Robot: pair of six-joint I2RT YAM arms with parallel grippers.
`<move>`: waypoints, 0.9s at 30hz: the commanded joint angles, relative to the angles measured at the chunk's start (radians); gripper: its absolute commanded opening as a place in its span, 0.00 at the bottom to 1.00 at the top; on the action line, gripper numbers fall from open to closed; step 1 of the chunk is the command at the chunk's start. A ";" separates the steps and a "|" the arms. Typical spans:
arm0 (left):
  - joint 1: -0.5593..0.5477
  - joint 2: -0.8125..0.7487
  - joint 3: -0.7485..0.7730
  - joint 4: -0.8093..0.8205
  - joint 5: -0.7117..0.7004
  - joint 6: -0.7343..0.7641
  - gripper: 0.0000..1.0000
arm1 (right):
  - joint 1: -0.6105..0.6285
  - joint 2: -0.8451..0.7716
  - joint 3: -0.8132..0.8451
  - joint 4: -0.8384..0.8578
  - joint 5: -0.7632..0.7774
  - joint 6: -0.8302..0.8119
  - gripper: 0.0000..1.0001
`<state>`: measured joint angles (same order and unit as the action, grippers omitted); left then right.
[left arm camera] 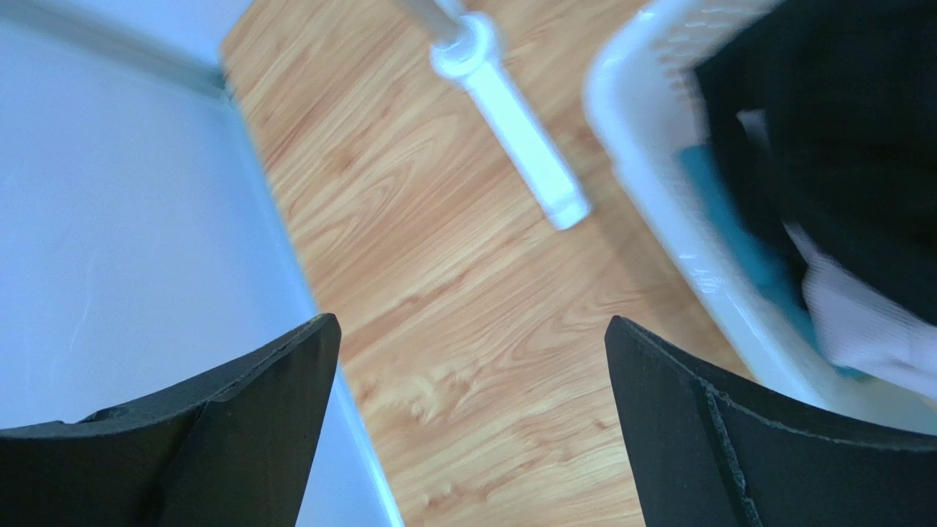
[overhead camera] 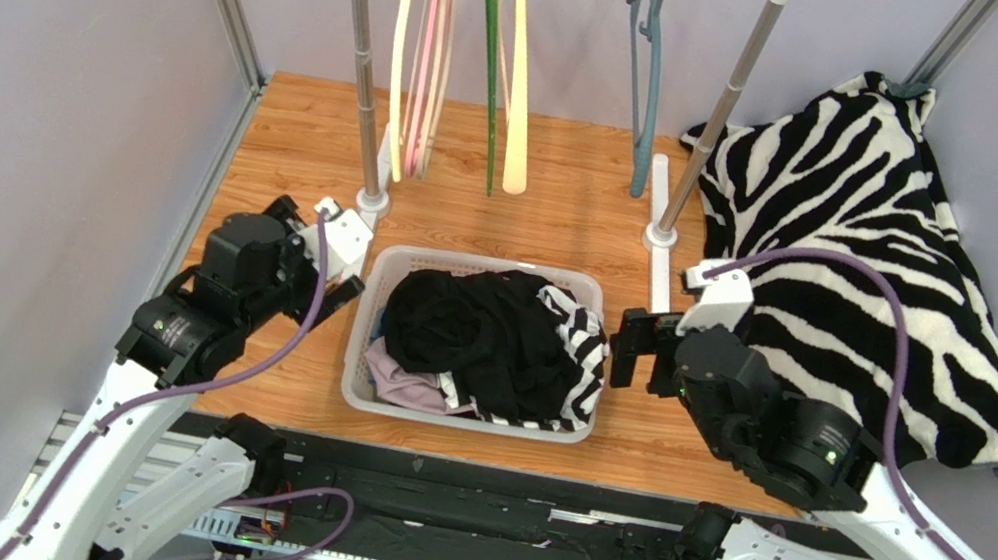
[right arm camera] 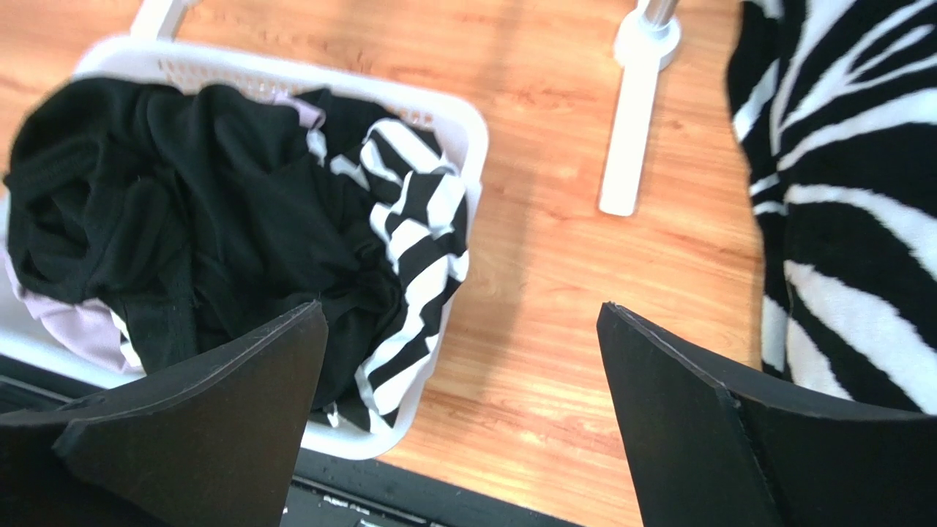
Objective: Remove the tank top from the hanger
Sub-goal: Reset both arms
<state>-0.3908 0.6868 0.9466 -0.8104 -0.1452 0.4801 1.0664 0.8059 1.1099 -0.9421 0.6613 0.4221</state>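
Left gripper (left arm camera: 467,321) and right gripper (right arm camera: 462,307) both spread wide, nothing held; zebra-print tank top (overhead camera: 858,264) laid flat at right of frame, not gripped by either; hanger likely hidden under it, teal tip (overhead camera: 915,90) glimpsed at top edge. Risks: hanger pinched along with fabric; similar striped piece (overhead camera: 582,348) in basket (overhead camera: 467,419) mistaken for target. Basket at centre filled: black clothes (overhead camera: 474,329), striped piece, lavender item (overhead camera: 400,382).

No writing, label, brand mark, number or sign is showing clearly enough to read in any of the three views.
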 commanded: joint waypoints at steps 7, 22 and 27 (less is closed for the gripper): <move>0.676 0.105 0.146 0.097 0.545 -0.098 0.99 | 0.004 -0.079 -0.045 0.051 0.103 -0.055 1.00; 0.688 0.154 0.308 0.000 0.593 -0.321 0.99 | 0.004 -0.105 0.128 0.026 0.138 -0.128 1.00; 0.688 0.144 0.356 -0.024 0.602 -0.367 0.99 | 0.004 -0.083 0.248 0.005 0.143 -0.172 1.00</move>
<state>0.2924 0.8356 1.2362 -0.8055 0.4259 0.1806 1.0668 0.7219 1.2545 -0.9443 0.7689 0.3000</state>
